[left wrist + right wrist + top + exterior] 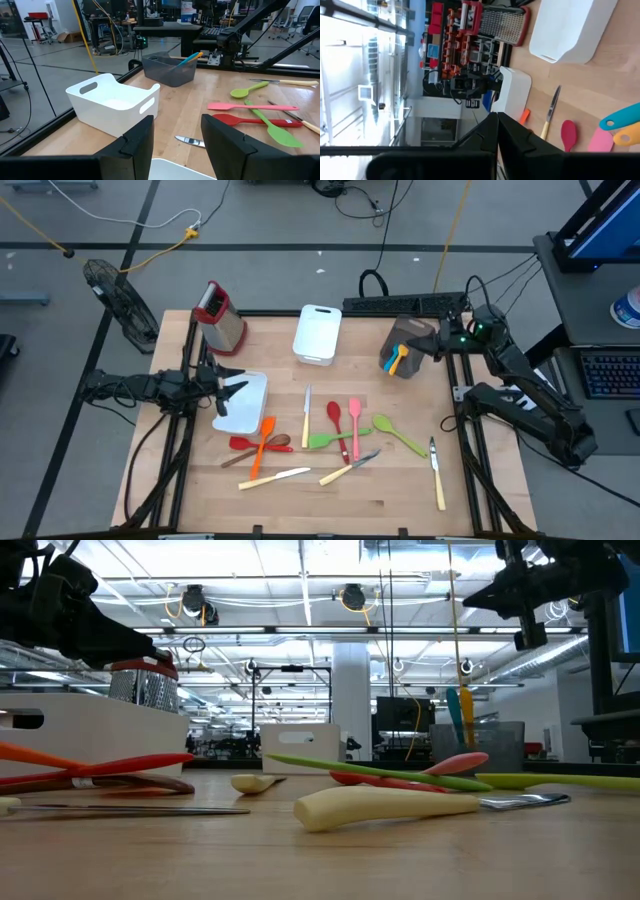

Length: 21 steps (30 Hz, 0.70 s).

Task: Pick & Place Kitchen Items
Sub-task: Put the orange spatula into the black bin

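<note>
Several kitchen items lie loose on the table's middle: a red spoon (334,416), a pink spatula (355,426), green spoons (398,434), an orange spatula (262,446) and cream-handled knives (275,476). A blue and an orange utensil (396,360) stick out of the brown holder (412,340) at the far right. My right gripper (497,131) is shut on nothing, raised beside that holder (437,344). My left gripper (177,145) is open and holds nothing, level over a white tub (245,408) at the left.
A second white tub (318,332) stands at the far middle, with a red-topped metal grater (218,315) to its left. A cream-handled knife (437,476) lies apart near the right edge. Bare wood shows along the near edge.
</note>
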Each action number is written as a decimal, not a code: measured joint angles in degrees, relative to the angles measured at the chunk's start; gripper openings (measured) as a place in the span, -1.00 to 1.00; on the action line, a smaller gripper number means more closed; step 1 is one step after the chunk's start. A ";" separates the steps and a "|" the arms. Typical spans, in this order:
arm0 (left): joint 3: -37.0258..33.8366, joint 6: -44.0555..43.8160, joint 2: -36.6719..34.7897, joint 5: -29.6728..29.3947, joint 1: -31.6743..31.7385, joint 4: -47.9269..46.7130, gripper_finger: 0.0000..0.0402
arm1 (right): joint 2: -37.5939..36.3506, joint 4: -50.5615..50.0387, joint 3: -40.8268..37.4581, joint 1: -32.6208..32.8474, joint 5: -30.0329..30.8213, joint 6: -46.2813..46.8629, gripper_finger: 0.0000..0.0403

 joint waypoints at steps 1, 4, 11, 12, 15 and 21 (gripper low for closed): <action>0.00 0.01 -0.01 0.00 0.02 0.00 -0.15 | -0.02 0.04 0.00 0.12 -0.02 -0.36 -0.99; 0.00 0.00 -0.01 -0.01 0.02 0.00 -0.15 | -0.03 0.02 0.00 0.58 0.01 -1.71 -1.00; 0.00 0.00 0.00 0.00 0.02 0.00 -0.15 | -0.34 0.09 0.00 0.83 -0.09 -6.46 -0.98; 0.00 0.00 0.00 0.00 0.02 0.00 -0.15 | -0.40 0.06 0.00 0.83 -0.09 -6.46 -0.98; 0.00 0.00 0.00 -0.01 0.02 0.00 -0.15 | -0.65 0.08 0.00 0.83 -0.09 -7.92 -0.98; 0.00 0.00 -0.01 0.00 0.01 0.00 -0.15 | -1.46 1.21 0.00 0.83 -0.24 -18.28 -0.98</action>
